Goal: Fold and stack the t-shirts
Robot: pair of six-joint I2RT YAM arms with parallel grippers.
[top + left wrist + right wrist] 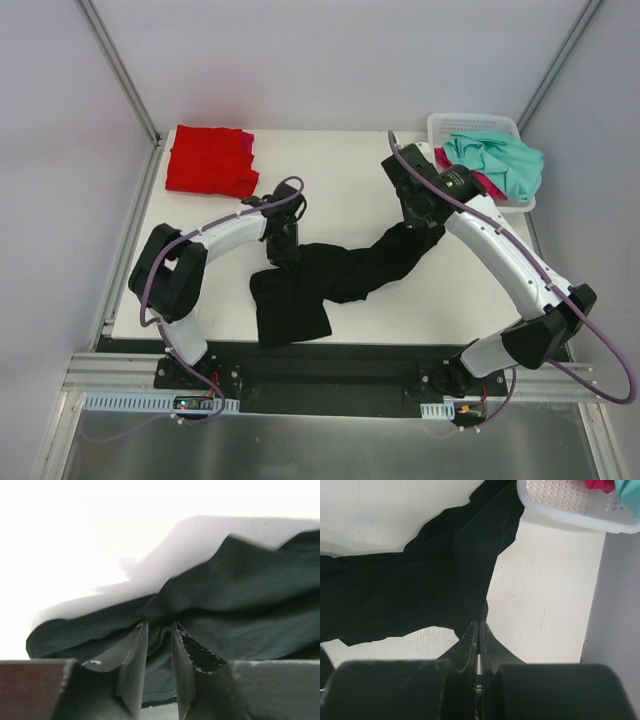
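A black t-shirt (340,270) lies strung out across the middle of the table between my two grippers. My left gripper (283,252) is down on its left part; in the left wrist view the left gripper (159,625) is part open around a bunched fold of the black t-shirt (240,590). My right gripper (425,228) holds the shirt's right end. In the right wrist view the right gripper (479,623) is pinched shut on a corner of the black t-shirt (420,590). A folded red t-shirt (208,160) lies at the back left on a magenta one (246,141).
A white lattice basket (480,124) stands at the back right corner, holding a crumpled teal t-shirt (497,160) and a bit of magenta cloth (489,185). The basket (560,505) shows just beyond the right gripper. Grey walls close the table's sides.
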